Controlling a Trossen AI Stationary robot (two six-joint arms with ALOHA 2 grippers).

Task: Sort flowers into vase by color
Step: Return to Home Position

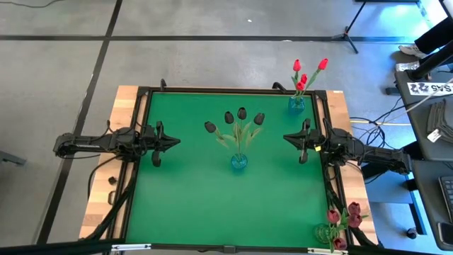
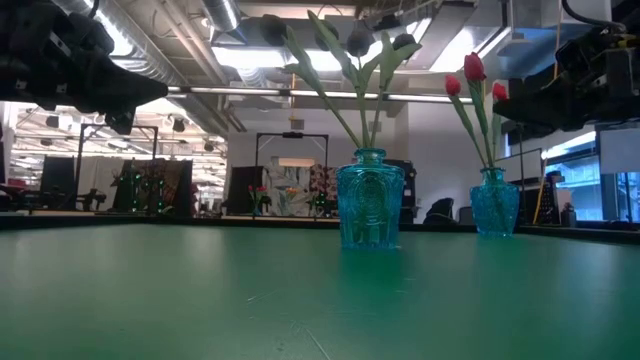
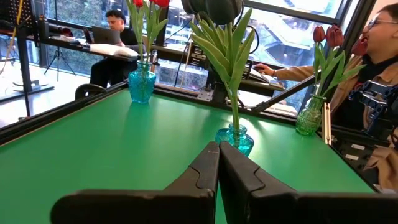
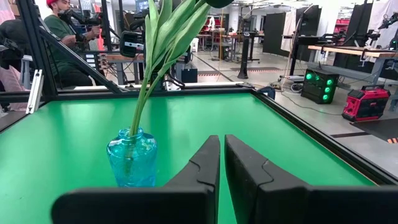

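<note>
Tulips (image 1: 242, 113), near-black, in centre blue vase (image 1: 239, 161); red tulips (image 1: 303, 74) in far-right vase (image 1: 296, 104); maroon tulips (image 1: 345, 216) in near-right green vase (image 1: 324, 232); left gripper (image 1: 177, 141), right gripper (image 1: 287, 137) fingers together, empty.

Four near-black tulips (image 1: 242, 113), four red tulips (image 1: 296, 65), four maroon tulips (image 1: 333, 214), three vases (image 1: 239, 162)
</note>
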